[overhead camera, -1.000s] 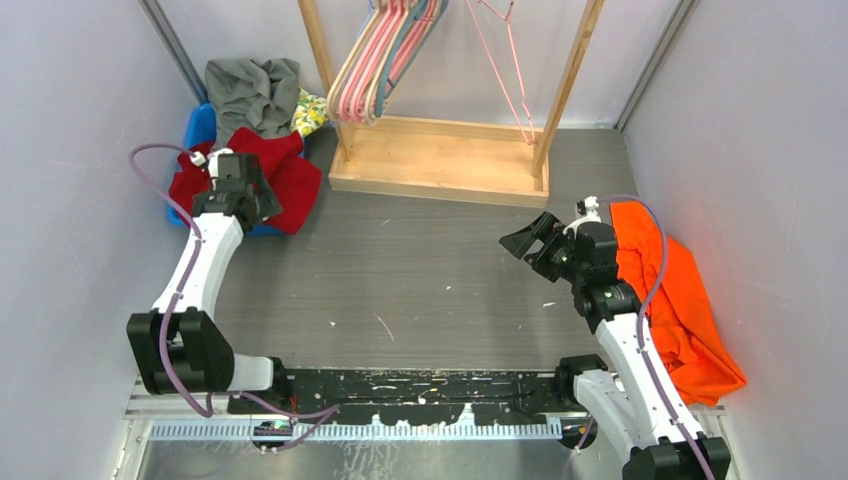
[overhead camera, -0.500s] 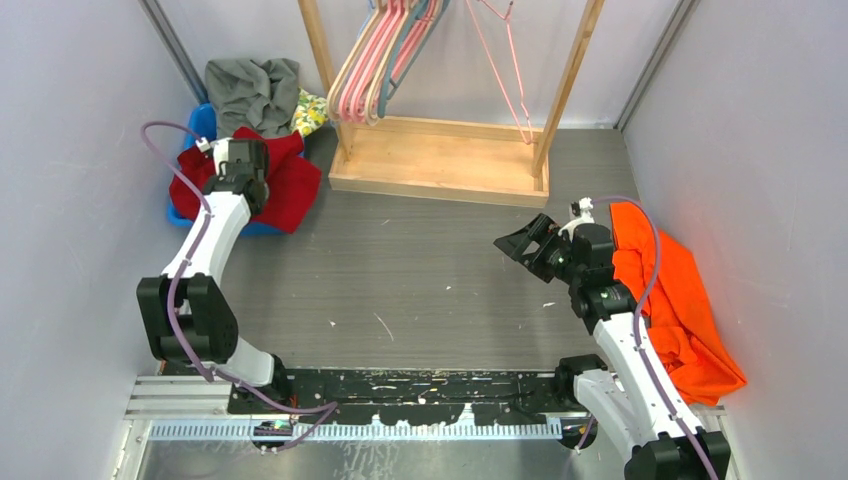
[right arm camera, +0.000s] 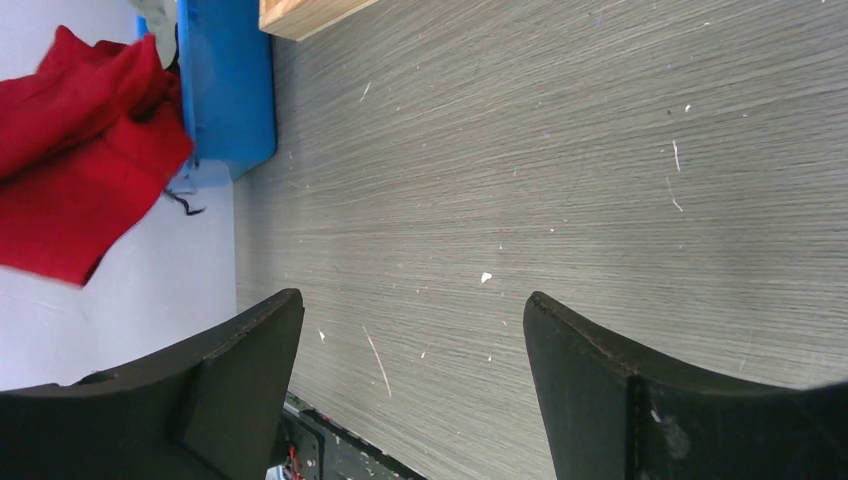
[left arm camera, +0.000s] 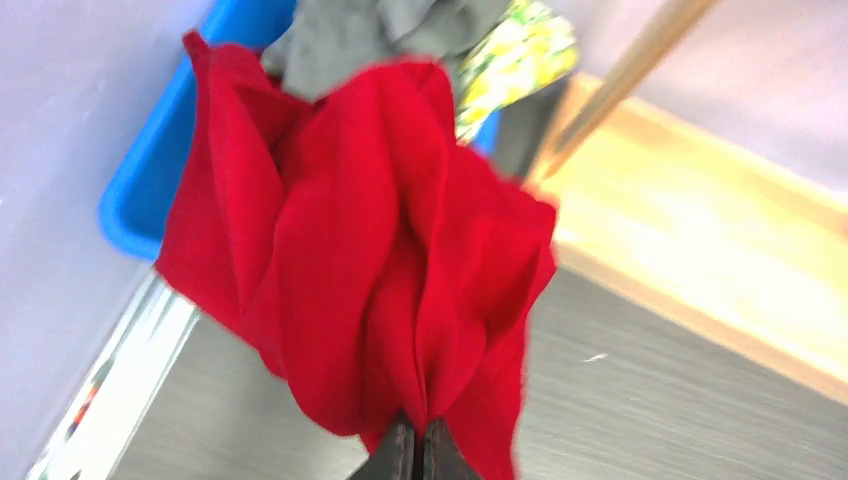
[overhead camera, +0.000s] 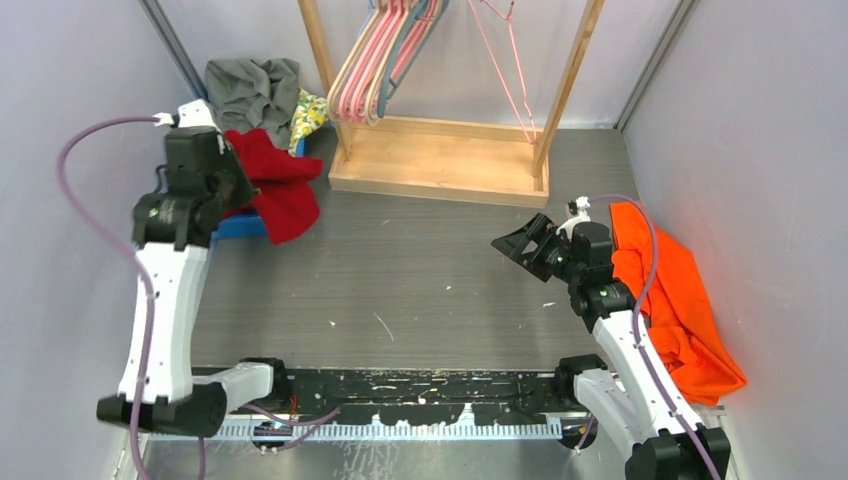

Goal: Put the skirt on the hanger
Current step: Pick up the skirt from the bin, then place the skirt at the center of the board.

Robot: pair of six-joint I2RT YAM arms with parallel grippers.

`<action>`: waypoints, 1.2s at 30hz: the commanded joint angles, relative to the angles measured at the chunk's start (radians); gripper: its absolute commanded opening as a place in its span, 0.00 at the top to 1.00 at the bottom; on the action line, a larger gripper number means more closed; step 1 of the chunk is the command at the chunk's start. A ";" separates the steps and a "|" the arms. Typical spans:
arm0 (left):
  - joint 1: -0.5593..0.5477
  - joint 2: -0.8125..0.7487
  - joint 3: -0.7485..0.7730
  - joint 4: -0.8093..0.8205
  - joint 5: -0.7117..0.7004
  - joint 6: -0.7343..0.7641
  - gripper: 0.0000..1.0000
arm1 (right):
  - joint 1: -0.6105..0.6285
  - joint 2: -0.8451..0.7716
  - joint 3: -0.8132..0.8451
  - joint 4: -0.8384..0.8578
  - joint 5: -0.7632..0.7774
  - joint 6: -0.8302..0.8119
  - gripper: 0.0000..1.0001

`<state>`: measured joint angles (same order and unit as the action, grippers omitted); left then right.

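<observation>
The red skirt (overhead camera: 282,188) hangs bunched from my left gripper (overhead camera: 232,182), lifted partly off the blue bin (overhead camera: 240,226) at the back left. In the left wrist view my left gripper (left arm camera: 420,442) is shut on a fold of the skirt (left arm camera: 350,230), which spreads out beyond the fingertips. Several hangers (overhead camera: 385,55) hang on the wooden rack (overhead camera: 440,160) at the back; a single pink hanger (overhead camera: 505,60) hangs apart to the right. My right gripper (overhead camera: 515,243) hovers open over the bare floor at the right, holding nothing (right arm camera: 412,300).
A grey cloth (overhead camera: 250,90) and a yellow patterned cloth (overhead camera: 310,110) lie in the bin behind the skirt. An orange garment (overhead camera: 670,300) is heaped against the right wall beside my right arm. Walls close in on both sides.
My left gripper shut on the red skirt and the arm rose, pulling the cloth up off the bin. The right gripper drifted slightly left and stayed open.
</observation>
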<state>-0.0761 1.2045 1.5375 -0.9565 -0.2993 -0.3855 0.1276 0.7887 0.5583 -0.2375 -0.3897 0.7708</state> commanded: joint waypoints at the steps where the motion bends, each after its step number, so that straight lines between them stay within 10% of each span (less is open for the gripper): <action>1: -0.005 -0.102 0.192 -0.169 0.344 -0.027 1.00 | 0.005 -0.045 0.071 -0.004 -0.028 0.010 0.15; 7: -0.007 -0.138 0.344 -0.144 0.834 -0.156 1.00 | 0.007 -0.087 0.130 -0.075 -0.022 0.004 0.15; 16: -0.049 -0.248 0.092 0.253 1.133 -0.421 1.00 | 0.006 -0.134 0.200 -0.171 -0.014 -0.012 0.15; 25: -0.390 -0.223 -0.218 0.359 0.875 -0.380 1.00 | 0.007 -0.149 0.238 -0.276 0.003 -0.067 0.15; 30: -0.713 0.001 -0.267 0.453 0.600 -0.328 1.00 | 0.007 -0.144 0.267 -0.354 0.035 -0.106 0.15; 36: -0.800 0.318 -0.177 0.613 0.523 -0.302 1.00 | 0.009 -0.160 0.341 -0.482 0.074 -0.164 0.15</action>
<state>-0.8577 1.4082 1.2736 -0.5461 0.3344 -0.7246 0.1299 0.6514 0.8150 -0.6407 -0.3515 0.6682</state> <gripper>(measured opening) 0.013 0.852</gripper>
